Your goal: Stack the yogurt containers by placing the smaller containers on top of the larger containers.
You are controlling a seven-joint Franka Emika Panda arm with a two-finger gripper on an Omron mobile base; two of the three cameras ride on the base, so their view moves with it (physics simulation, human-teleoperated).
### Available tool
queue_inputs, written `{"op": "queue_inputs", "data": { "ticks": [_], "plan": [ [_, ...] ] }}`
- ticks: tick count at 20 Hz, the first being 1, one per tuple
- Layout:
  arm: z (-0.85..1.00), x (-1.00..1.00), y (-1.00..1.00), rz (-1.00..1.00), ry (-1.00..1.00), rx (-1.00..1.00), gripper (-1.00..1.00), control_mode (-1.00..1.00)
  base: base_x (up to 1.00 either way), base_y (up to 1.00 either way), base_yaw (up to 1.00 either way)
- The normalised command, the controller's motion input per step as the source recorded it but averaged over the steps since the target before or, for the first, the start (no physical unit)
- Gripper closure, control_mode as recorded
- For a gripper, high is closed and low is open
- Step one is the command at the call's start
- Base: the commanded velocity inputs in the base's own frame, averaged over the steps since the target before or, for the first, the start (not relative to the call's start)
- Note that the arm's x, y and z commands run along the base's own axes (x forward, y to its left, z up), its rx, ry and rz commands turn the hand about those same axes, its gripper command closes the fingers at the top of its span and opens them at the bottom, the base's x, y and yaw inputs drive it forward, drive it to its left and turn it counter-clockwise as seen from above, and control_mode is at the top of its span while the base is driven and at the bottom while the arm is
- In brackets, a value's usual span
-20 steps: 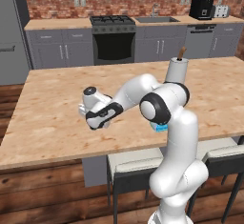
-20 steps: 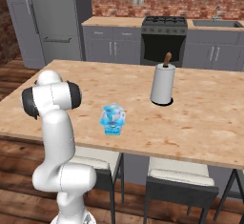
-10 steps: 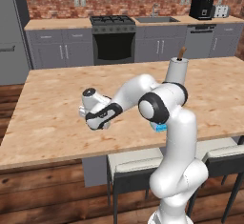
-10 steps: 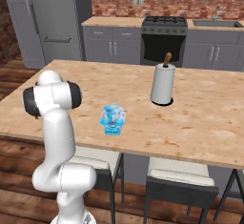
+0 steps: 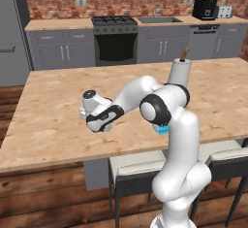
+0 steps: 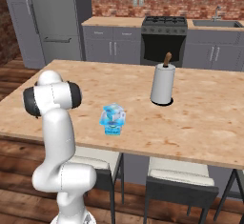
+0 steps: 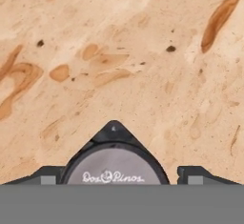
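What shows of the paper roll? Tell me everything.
The paper roll is a tall white cylinder, upright on a dark round foot, with a brown wooden knob leaning from its top. It stands on the wooden counter, towards its far side, well apart from the blue cups. Only the counter touches it. In the left base view the arm covers its lower part.

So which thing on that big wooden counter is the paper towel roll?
Start at the long wooden island counter before the stove. Toward its far side stands a tall white paper towel roll, upright, with a brown stick poking out on top. The nearby light-blue containers are low and translucent.
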Motion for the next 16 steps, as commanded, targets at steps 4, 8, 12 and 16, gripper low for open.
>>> {"op": "queue_inputs", "data": {
  "ticks": [4,8,12,16],
  "plan": [
    [0.0,0.0,0.0,0.0,0.0,0.0,1.0,-1.0,0.0,0.0,0.0],
    [0.01,0.0,0.0,-0.01,0.0,0.0,1.0,-1.0,0.0,0.0,0.0],
    [0.17,0.0,0.0,-0.02,0.0,0.0,1.0,-1.0,0.0,0.0,0.0],
    [0.23,0.0,0.0,-0.02,-0.01,0.0,1.0,-1.0,0.0,0.0,0.0]
  ]
}}
